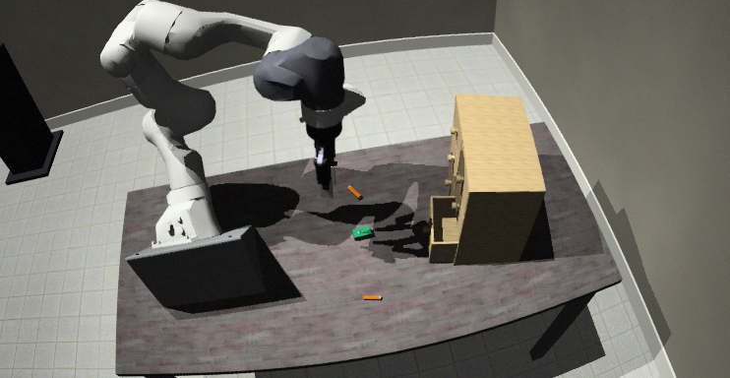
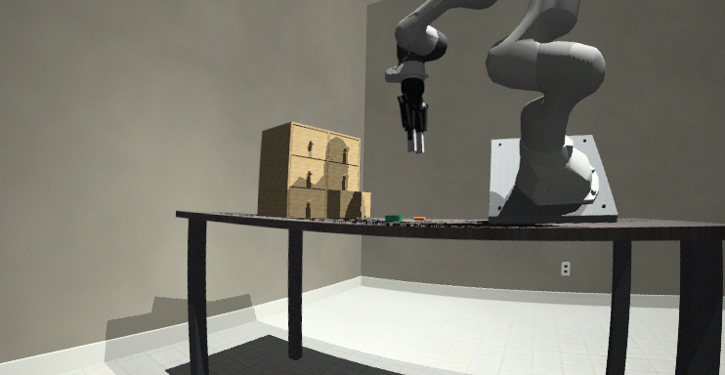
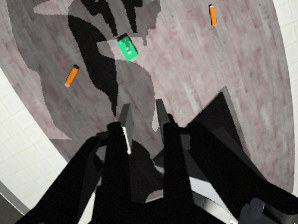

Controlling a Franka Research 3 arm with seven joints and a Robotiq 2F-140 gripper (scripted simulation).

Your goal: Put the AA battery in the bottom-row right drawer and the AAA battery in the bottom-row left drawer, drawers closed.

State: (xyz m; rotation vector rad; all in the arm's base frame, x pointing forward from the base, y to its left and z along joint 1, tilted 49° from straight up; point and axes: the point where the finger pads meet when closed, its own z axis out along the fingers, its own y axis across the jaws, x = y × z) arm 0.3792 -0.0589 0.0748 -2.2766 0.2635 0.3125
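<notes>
Brown-mottled table [image 1: 214,340] [image 2: 507,231] [image 3: 250,75], pale tiled floor and drab walls behind; gripper [image 1: 327,190] [image 2: 415,144] [image 3: 144,111] is above the tabletop, fingers nearly together, narrow gap, nothing pinched. One orange battery [image 1: 354,191] [image 2: 419,218] [image 3: 72,76] lies near and below the fingertips, the other orange battery [image 1: 372,297] [image 3: 213,15] well apart toward the table's opposite side, green block [image 1: 362,232] [image 2: 393,218] [image 3: 128,48] between. Both are slim orange cylinders with a whitish end, AA/AAA can't tell; bottom right drawer [image 1: 443,252] [image 2: 350,204] juts from wooden chest [image 1: 500,221] [image 2: 275,169].
</notes>
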